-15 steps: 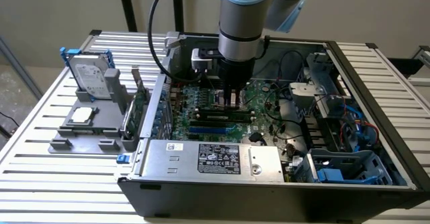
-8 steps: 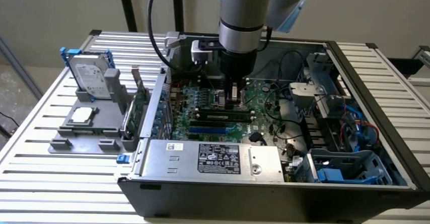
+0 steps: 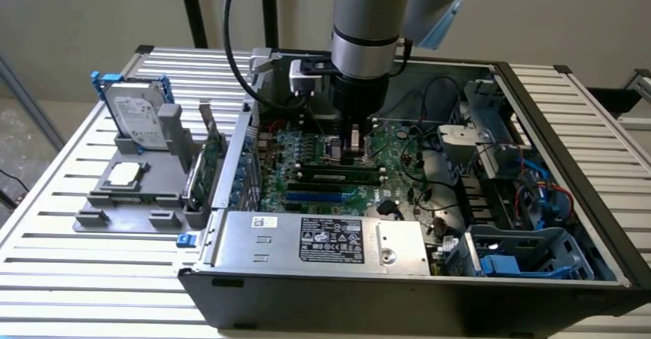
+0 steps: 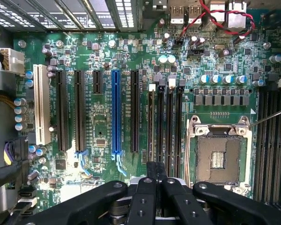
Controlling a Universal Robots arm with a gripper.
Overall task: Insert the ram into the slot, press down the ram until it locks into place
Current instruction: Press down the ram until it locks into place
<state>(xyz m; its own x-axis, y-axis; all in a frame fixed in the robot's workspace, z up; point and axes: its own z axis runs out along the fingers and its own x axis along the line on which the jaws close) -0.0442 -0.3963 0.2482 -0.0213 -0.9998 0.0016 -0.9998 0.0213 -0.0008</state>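
RAM stick (image 3: 341, 173) is sitting in one of the black DIMM slots (image 3: 336, 180) on the motherboard (image 4: 103, 136), inside the open PC case (image 3: 569, 148). We are holding the gripper (image 4: 156, 174) low over the memory slot bank (image 4: 165, 124), beside the empty CPU socket (image 4: 218, 152). Fingers (image 4: 150, 187) are appearing pressed together with nothing visibly between them. We are judging this a press-down step: we are advising keeping force vertical, centred along the stick's edge, so both end clips latch evenly.
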